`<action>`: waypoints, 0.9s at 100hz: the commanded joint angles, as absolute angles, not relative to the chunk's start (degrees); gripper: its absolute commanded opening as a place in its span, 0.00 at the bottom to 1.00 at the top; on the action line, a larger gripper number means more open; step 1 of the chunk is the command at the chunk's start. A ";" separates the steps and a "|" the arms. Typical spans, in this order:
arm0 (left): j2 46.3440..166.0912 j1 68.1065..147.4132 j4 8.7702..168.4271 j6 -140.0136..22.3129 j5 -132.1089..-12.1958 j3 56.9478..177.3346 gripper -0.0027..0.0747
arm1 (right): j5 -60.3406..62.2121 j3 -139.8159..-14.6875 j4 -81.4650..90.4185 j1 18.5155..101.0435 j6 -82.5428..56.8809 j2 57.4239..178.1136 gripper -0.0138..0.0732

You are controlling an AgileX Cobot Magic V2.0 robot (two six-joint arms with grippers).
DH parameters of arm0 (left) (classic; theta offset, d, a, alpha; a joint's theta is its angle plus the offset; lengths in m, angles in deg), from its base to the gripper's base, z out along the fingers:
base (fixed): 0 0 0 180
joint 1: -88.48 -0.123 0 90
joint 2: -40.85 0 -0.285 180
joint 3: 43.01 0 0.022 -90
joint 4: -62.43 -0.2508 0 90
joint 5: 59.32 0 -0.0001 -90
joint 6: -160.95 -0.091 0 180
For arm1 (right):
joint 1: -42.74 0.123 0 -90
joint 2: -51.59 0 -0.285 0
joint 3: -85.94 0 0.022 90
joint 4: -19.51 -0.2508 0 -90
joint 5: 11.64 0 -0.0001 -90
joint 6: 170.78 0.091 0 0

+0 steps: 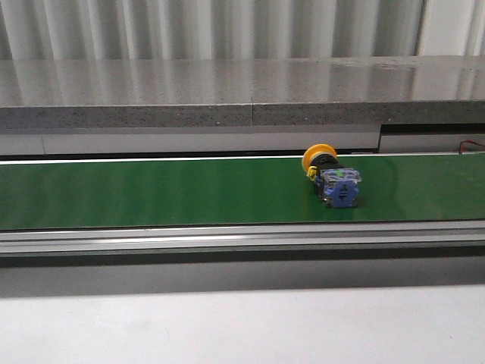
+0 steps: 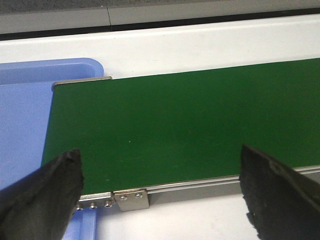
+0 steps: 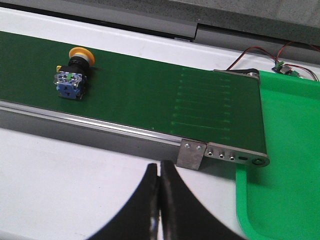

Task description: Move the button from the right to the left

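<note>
button (image 1: 332, 176) lies on its side on belt (image 1: 151, 189), well ahead of right tool (image 3: 160, 200) | right tool closed, empty; left tool (image 2: 160, 195) wide open, empty | we judge it light, rigid, slick-headed: grip the boxy block

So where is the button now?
In the front view, the button lies on its side on the green belt, right of centre, about midway across the belt's width.

You've got the button (image 1: 332, 176) lying on its side, right part of the green belt (image 1: 151, 193): yellow head facing back, blue-clear contact block forward.
</note>
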State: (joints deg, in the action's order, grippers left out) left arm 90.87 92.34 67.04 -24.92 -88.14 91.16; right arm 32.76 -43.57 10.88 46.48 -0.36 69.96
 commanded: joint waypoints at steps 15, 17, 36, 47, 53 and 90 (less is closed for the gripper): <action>100.44 94.07 76.54 -24.37 -90.80 103.13 0.83 | 28.36 -44.79 10.61 46.52 -0.94 70.62 0.08; 101.43 94.53 77.38 -24.50 -90.94 104.08 0.83 | 28.36 -44.79 10.61 46.52 -0.94 70.62 0.08; 110.52 100.81 82.56 -25.43 -92.92 112.55 0.83 | 28.36 -44.79 10.61 46.52 -0.94 70.62 0.08; 116.29 104.55 84.27 -24.53 -96.67 118.23 0.83 | 28.36 -44.79 10.61 46.52 -0.94 70.62 0.08; 119.83 106.38 84.27 -22.44 -98.81 121.37 0.83 | 28.36 -44.79 10.61 46.52 -0.94 70.62 0.08; 137.44 117.89 79.27 -12.45 -108.40 135.32 0.83 | 28.36 -44.79 10.61 46.52 -0.94 70.62 0.08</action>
